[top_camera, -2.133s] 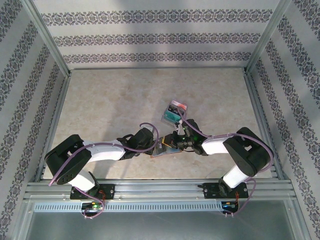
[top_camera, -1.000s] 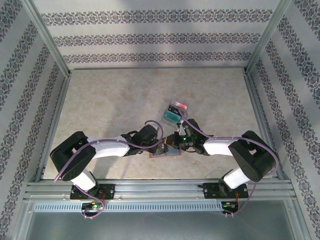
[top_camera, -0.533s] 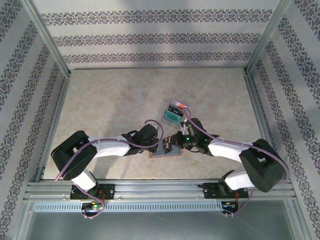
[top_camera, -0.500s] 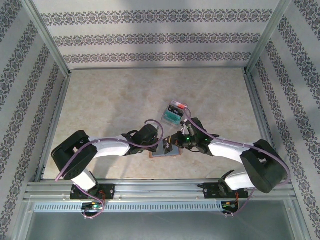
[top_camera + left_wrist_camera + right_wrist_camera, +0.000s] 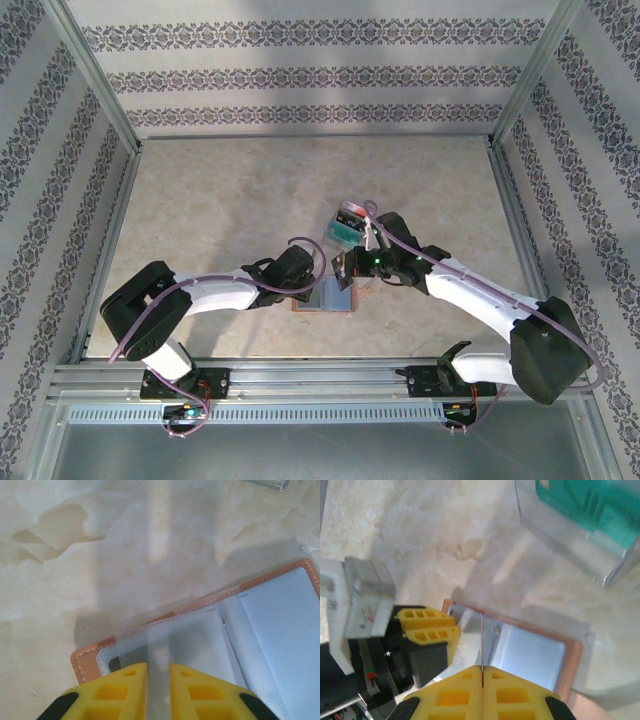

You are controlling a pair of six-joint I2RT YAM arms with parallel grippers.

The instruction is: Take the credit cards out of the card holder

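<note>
The card holder (image 5: 327, 302) lies open on the table, brown border around grey-blue panels (image 5: 535, 652), with a clear inner sleeve (image 5: 190, 640) at its left half. My right gripper (image 5: 482, 669) is shut on a thin dark credit card (image 5: 482, 635), seen edge-on and lifted above the holder; from above the card (image 5: 342, 267) hangs just past the holder's far edge. My left gripper (image 5: 158, 667) rests low over the sleeve at the holder's left edge, jaws a narrow gap apart, nothing pinched between them. From above, the left gripper (image 5: 320, 288) meets the holder's left side.
A small clear plastic tray (image 5: 347, 228) stands just beyond the holder, holding a teal card (image 5: 585, 505) and a red card (image 5: 360, 212). Aluminium rails and patterned walls bound the beige table (image 5: 220, 200).
My right gripper has pulled the dark card up out of the holder and moved away toward the tray. The left jaws have parted slightly over the sleeve.
</note>
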